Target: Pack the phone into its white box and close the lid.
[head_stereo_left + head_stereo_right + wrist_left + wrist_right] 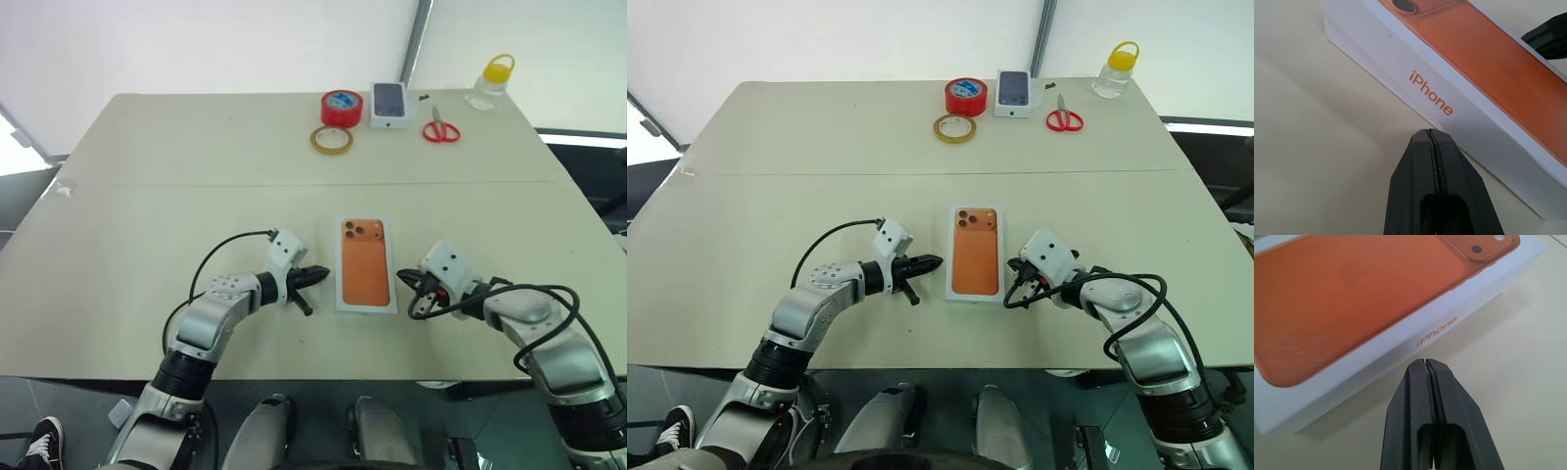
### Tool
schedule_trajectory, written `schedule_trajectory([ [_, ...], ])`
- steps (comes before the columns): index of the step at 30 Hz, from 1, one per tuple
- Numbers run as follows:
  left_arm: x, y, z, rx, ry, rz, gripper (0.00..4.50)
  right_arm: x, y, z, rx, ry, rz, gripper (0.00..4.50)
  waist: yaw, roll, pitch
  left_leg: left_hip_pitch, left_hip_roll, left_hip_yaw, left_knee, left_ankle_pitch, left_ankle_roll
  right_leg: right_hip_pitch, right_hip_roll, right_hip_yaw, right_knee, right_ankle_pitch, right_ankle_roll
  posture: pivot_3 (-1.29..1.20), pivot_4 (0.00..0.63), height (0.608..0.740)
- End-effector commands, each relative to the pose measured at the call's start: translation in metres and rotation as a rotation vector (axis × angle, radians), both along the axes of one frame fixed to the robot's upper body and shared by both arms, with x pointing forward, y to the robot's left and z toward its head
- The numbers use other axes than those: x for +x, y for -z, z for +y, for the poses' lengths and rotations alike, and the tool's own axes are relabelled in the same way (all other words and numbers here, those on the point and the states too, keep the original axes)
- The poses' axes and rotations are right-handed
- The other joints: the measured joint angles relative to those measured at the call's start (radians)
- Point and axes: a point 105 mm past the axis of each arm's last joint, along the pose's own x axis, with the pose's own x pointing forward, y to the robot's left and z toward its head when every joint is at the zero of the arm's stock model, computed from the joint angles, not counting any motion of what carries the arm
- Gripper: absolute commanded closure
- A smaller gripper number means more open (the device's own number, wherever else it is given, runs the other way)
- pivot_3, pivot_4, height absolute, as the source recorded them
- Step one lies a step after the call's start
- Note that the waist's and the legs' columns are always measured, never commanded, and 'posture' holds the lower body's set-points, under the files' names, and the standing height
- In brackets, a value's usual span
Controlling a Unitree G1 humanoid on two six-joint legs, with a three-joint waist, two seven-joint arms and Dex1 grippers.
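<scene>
the white rectangular cardboard lid (pixel 366 264), its top face printed with an orange phone and a three-lens camera cluster, lies flat on the pale beige table (pixel 147 206) near the front edge, long side running from six to twelve o'clock, camera cluster at the twelve o'clock end. it sits closed down as one block; its side wall carries orange "iphone" lettering in both wrist views. the phone and the white box under it cannot be seen, so whether they are inside cannot be told.

the left gripper (pixel 318 275), two black fingers pressed flat together with nothing between them, sits at nine o'clock of the lid, tips pointing at its long side, just beside it and apart from it. the right gripper (pixel 409 281), fingers likewise pinched together and empty, sits at three o'clock of the lid, pointing at the opposite long side, near but not touching. in the left wrist view the right gripper's black tip shows beyond the lid's far edge.

toward twelve o'clock, well apart from the lid, a red roll of tape (pixel 341 107) stands just beside a small white box printed with a dark phone (pixel 389 104). a flat yellowish tape ring (pixel 332 139) lies at six o'clock of the red roll. red-handled scissors (pixel 440 128) lie at three o'clock of the small box, and a clear bottle with a yellow cap (pixel 490 81) stands beyond them.
</scene>
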Motion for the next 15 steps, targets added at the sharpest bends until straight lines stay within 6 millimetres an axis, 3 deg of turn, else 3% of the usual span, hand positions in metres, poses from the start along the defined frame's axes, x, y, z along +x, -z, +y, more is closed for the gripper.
schedule_trajectory([
  [1,0.008,-0.014,-0.009,-0.044,-0.02,-0.044,4.5,0.0,-0.018,0.013,0.025,-0.051,-0.062,4.47,0.0,0.0,0.0,0.0,0.0,0.0,0.0,0.0,0.0,0.0,0.0,0.0,0.0,0.0,0.0,0.0,0.15,0.74],
  [8,0.012,-0.02,-0.023,-0.081,-0.019,-0.06,4.5,0.006,-0.025,0.02,0.07,-0.048,-0.071,4.47,-0.003,-0.001,0.0,0.0,0.0,0.0,0.0,0.0,0.0,0.0,0.0,0.0,0.0,0.0,0.0,0.0,0.15,0.74],
  [15,0.013,-0.026,-0.022,-0.103,-0.026,-0.066,4.5,0.011,-0.029,0.02,0.086,-0.032,-0.08,4.47,-0.003,0.0,0.0,0.0,0.0,0.0,0.0,0.0,0.0,0.0,0.0,0.0,0.0,0.0,0.0,0.0,0.15,0.74],
])
